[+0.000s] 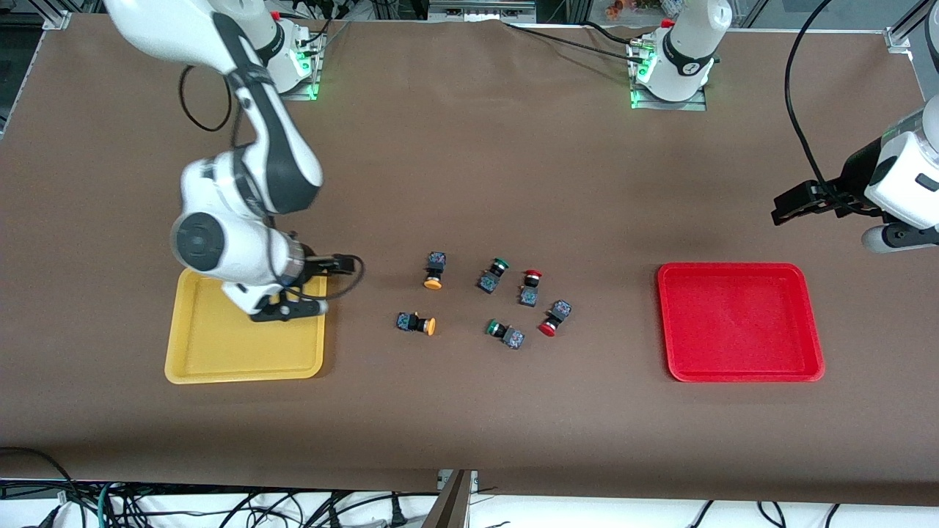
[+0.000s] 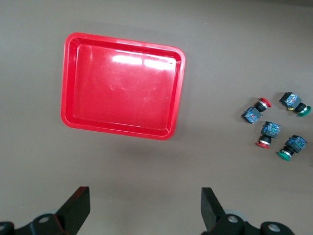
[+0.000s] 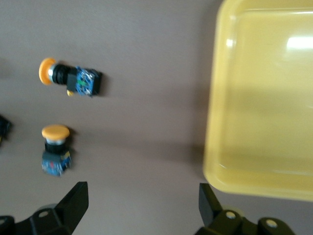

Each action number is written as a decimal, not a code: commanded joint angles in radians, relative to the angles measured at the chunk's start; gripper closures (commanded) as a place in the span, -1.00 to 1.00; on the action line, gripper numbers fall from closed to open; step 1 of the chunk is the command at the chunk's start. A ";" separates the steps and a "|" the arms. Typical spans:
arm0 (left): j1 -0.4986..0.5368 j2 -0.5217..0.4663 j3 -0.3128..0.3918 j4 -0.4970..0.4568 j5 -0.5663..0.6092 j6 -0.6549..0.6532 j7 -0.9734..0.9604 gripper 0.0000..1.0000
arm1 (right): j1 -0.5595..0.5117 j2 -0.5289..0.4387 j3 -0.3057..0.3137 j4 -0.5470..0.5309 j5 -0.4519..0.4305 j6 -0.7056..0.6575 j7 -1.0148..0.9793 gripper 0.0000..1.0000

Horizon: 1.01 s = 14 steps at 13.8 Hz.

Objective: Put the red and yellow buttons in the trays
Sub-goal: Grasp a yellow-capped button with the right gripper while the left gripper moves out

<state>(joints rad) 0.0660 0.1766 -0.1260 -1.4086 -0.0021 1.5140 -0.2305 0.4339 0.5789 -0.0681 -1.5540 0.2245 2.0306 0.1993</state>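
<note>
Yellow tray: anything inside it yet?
No buttons show in the yellow tray; both yellow buttons lie on the table. The open right gripper hangs over the tray's corner, covering part of its floor.

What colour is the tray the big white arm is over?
Yellow. The yellow tray shows best in the front view, under the right gripper.

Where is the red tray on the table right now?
In the front view the red tray lies empty at the left arm's end of the table, beside the cluster of buttons, with the open left gripper above the table near it.
</note>
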 commanded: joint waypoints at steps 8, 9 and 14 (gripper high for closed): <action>0.005 0.043 -0.003 0.034 -0.044 0.000 -0.004 -1.00 | 0.192 0.173 -0.007 0.012 0.072 0.292 0.333 -0.99; -0.001 0.044 -0.003 0.034 -0.038 0.002 -0.001 -1.00 | 0.198 0.182 -0.007 0.011 0.072 0.307 0.362 -0.99; -0.047 0.096 -0.009 0.042 -0.044 0.011 0.000 -1.00 | 0.238 0.213 -0.007 0.006 0.098 0.349 0.445 -0.99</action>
<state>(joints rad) 0.0459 0.2397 -0.1363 -1.4058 -0.0299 1.5251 -0.2303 0.6522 0.7832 -0.0662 -1.5538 0.2850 2.3691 0.6238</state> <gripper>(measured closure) 0.000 0.004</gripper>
